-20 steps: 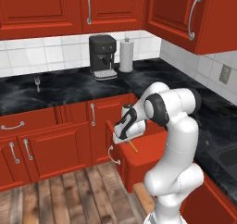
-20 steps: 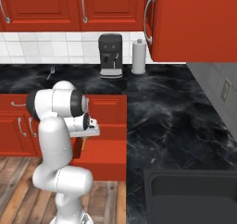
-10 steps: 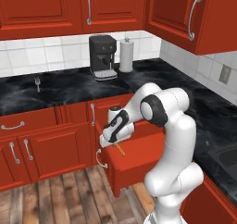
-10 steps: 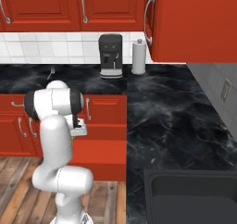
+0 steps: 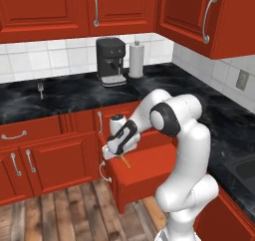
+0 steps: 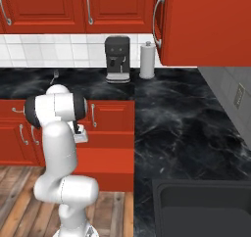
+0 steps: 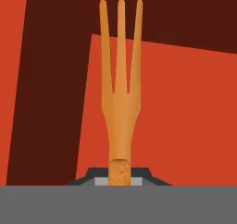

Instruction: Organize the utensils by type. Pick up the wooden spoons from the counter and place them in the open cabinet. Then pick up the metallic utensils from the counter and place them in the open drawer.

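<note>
The gripper (image 5: pixel 115 150) is clamped tight on the handle of a wooden fork (image 7: pixel 121 89), tines pointing away from the hand, low over the open drawer (image 5: pixel 144 173) below the black marble counter (image 5: pixel 60 98). A metal fork (image 5: pixel 40 89) waits on that counter, near the coffee machine (image 5: pixel 110 60), apparently next for sorting into the drawer.

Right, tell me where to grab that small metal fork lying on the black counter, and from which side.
Take the small metal fork by its thin handle, the end nearer the black marble counter's front edge, coming straight down and pinching across it. It seems to lie flat, so a sideways approach would likely find nothing to pinch.
</note>
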